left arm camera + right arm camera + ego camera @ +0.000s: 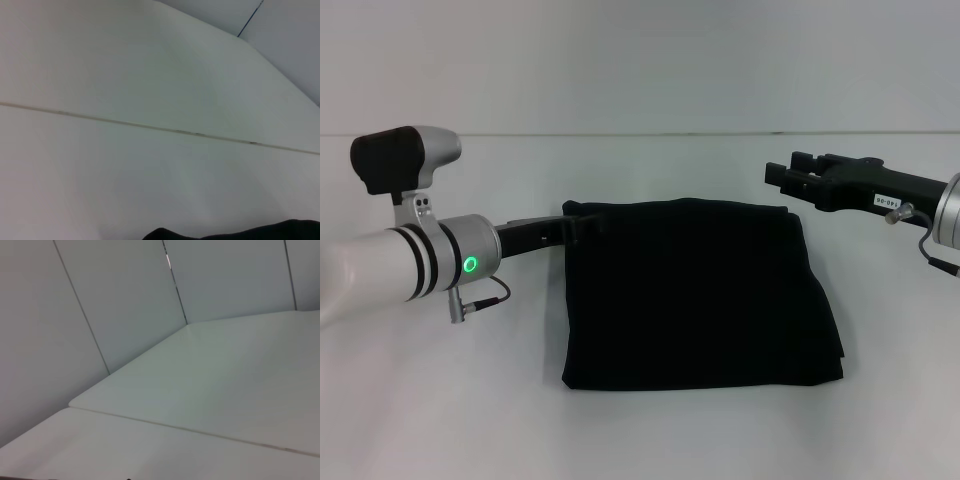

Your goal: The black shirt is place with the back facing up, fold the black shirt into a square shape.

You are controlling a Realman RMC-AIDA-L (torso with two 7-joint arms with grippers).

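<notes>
A plain white table [440,400] is filling the scene, running back to a pale wall, with a thin seam crossing its surface in both wrist views.

Nearest the robot, the large, plain, solid-black soft fabric T-shirt [695,295] is lying flat on the middle of the table, already gathered into a compact, roughly square block with layered edges showing along its near right corner. A dark sliver of it [240,234] is also showing at the rim of the left wrist view.

Farther back on the left, the white left arm with its green ring light is reaching in, and the black hard-plastic left gripper [582,226] is sitting at the shirt's far left corner, touching or slipping just under the cloth there. Black on black is hiding the fingertips, so whether they are pinching fabric or standing apart cannot be told.

Farthest back on the right, the black hard-plastic right gripper [792,178] is hovering above the table, just beyond the shirt's far right corner and clear of it, its fingers standing spread with a gap between them.

The shirt is looking light, limp and easily rumpled, so it will likely sag and slide when lifted. Pinching through all layers at a corner or along an edge, with both corners raised together, seems the safest hold; a grip on only the top layer could undo the fold.
</notes>
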